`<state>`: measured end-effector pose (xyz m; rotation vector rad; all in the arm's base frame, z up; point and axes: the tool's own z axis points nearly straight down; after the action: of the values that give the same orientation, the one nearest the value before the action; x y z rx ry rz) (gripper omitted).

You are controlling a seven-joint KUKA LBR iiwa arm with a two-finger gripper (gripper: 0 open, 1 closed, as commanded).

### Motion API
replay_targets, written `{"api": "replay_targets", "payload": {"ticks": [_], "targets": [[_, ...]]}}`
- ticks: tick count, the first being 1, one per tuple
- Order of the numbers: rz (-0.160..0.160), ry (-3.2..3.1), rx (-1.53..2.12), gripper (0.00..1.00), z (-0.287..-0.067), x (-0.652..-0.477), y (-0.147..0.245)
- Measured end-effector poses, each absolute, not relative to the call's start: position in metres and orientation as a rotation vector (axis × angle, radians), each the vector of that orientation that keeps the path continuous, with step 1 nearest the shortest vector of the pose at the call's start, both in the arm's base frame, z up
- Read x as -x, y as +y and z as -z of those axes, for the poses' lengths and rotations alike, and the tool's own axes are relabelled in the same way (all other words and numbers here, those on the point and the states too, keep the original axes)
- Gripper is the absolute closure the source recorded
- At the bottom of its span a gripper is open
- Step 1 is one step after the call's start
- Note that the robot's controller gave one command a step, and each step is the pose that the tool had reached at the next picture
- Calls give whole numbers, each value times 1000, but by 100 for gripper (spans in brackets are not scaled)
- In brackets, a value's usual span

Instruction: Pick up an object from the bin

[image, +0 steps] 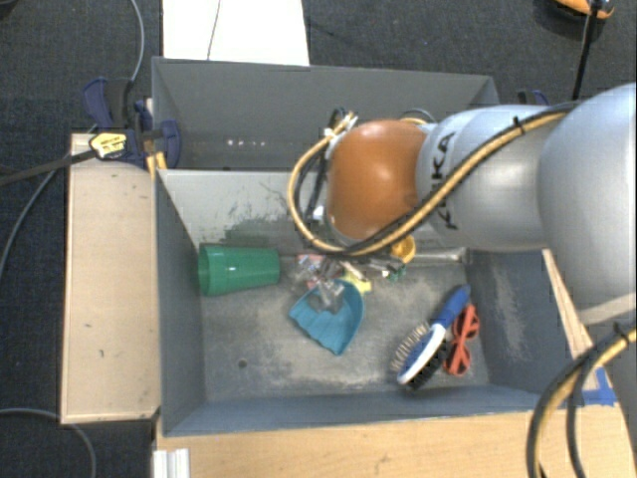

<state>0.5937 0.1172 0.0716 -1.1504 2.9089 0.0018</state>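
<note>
Hanging over the blue piece near the bin's middle, that piece lying just below and slightly toward the front wall (clenched or released: cannot tell); green cup resting leftward.

You see the cup lying on its side at the left of the bin, near the back wall. The scoop lies in the middle, to the right of the cup and a bit nearer the front. The brush lies at the right, near the front wall, and a small tool lies just beside it on its right. The arm comes in from the right and hangs over the middle, above the back end of the scoop.
</note>
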Motion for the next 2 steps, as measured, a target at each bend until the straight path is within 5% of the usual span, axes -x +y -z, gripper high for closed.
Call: {"api": "replay_targets", "payload": {"ticks": [1, 2], "targets": [[-2, 2910, 1149, 100, -72, -594, 117], [-5, 2899, 1188, 100, -121, -581, 114]]}}
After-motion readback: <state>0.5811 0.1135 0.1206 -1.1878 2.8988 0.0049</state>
